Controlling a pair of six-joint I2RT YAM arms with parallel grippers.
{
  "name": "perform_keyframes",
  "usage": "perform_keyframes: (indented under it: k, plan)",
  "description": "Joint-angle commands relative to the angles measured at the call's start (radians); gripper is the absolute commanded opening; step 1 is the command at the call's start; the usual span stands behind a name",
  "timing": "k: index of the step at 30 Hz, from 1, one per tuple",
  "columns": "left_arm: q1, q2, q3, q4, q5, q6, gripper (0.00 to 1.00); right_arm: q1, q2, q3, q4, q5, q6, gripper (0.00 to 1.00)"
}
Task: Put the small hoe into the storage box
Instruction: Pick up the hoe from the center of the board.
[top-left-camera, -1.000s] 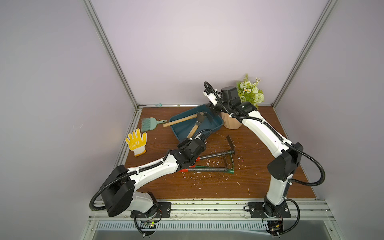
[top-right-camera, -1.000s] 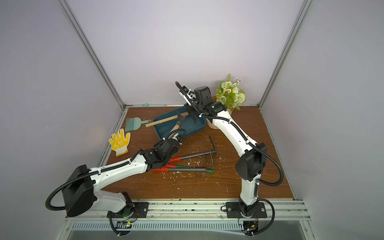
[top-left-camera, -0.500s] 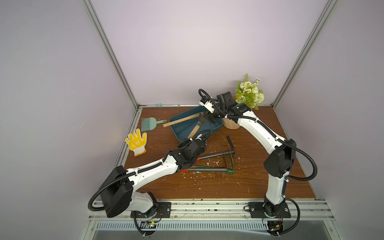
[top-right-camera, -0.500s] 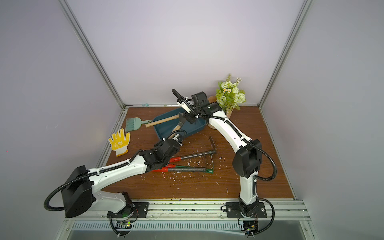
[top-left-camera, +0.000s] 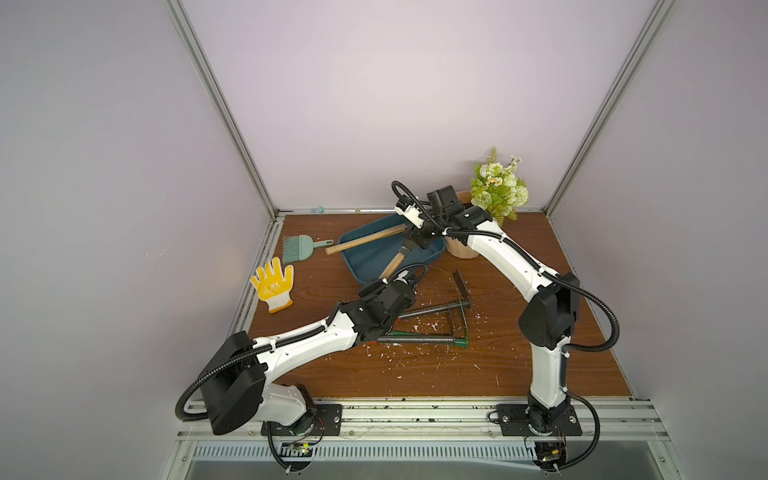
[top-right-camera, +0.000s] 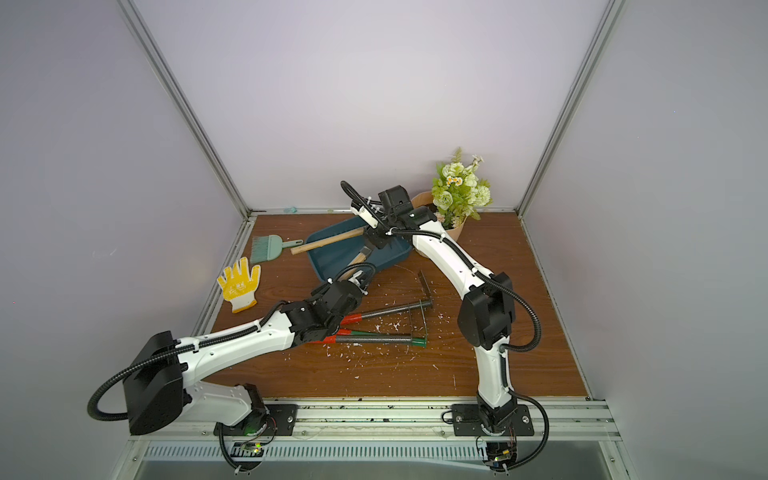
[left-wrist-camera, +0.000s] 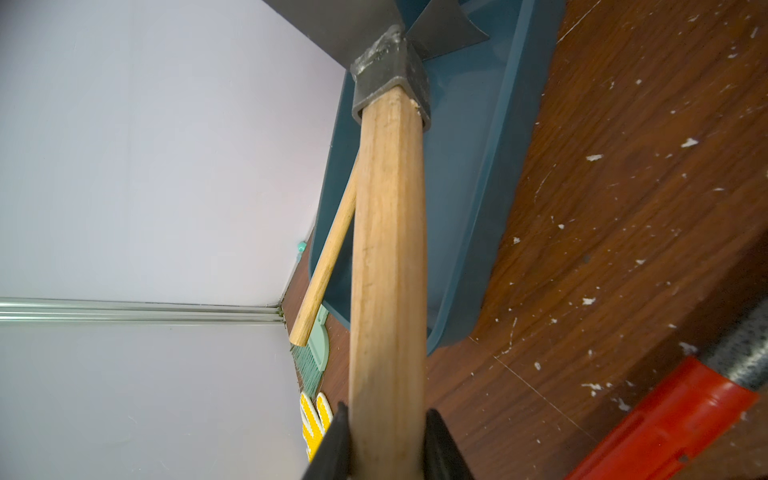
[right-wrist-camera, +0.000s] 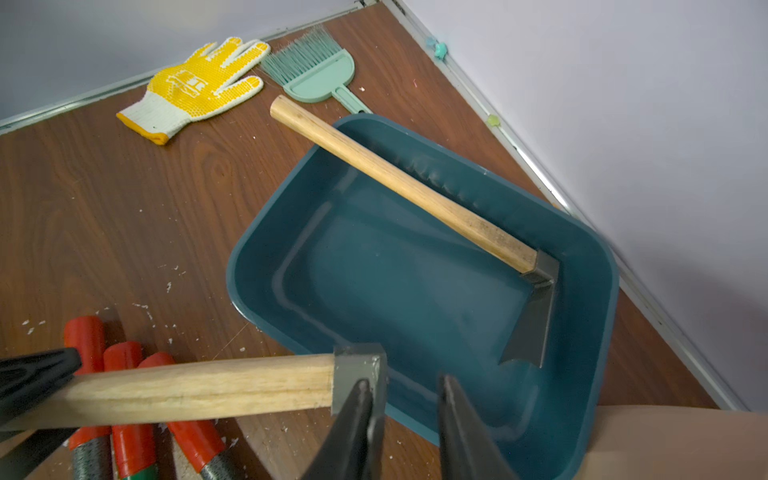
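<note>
Small hoe (left-wrist-camera: 386, 249), clamped in left pincer (left-wrist-camera: 386, 419), overhangs storage box (right-wrist-camera: 374, 270) rim

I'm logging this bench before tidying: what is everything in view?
table: one, brown wood.
storage box: one, dark teal, back of table.
held hoe: one, wooden handle, grey head, above box.
second hoe: one, same colours, head inside box, handle across its rim.
glove: one, yellow and white, table's left side.
brush: one, pale green, left of box.
long tools: three, red grips, before the box.
flowerpot: one, peach, holding green flowers, beside box.
flakes: many, white, scattered on table.
left tool: black, shut on held hoe's handle.
right tool: black, open, at held hoe's head.
</note>
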Motion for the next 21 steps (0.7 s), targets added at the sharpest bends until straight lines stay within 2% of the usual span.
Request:
perform_keyframes:
  k: [1, 6, 8, 10, 13, 15, 17, 21]
  plan:
    - [-0.013, -0.038, 0.053, 0.062, -0.044, -0.014, 0.0, 0.004, -0.014, 0.037, 0.015, -0.023, -0.014, 0.24]
    - [-0.013, -0.043, 0.04, 0.069, -0.052, -0.023, 0.0, 0.004, -0.011, 0.042, 0.019, -0.013, -0.002, 0.0]
    - [-0.013, -0.049, 0.032, 0.076, -0.055, -0.03, 0.02, 0.004, -0.013, 0.034, 0.036, -0.003, 0.011, 0.0]
    - [-0.013, -0.058, 0.025, 0.08, -0.053, -0.042, 0.18, 0.004, -0.021, 0.019, 0.061, 0.01, 0.026, 0.0]
    - [-0.013, -0.09, 0.005, 0.106, -0.031, -0.066, 0.49, 0.003, -0.04, -0.028, 0.138, 0.062, 0.073, 0.0]
    - [-0.013, -0.128, -0.014, 0.134, 0.012, -0.089, 0.62, 0.0, -0.052, -0.062, 0.199, 0.088, 0.108, 0.0]
    - [-0.006, -0.179, -0.036, 0.169, 0.085, -0.125, 0.69, 0.0, -0.067, -0.102, 0.261, 0.1, 0.141, 0.0]
    - [0.054, -0.299, -0.091, 0.23, 0.276, -0.202, 0.72, 0.001, -0.115, -0.209, 0.42, 0.121, 0.216, 0.0]
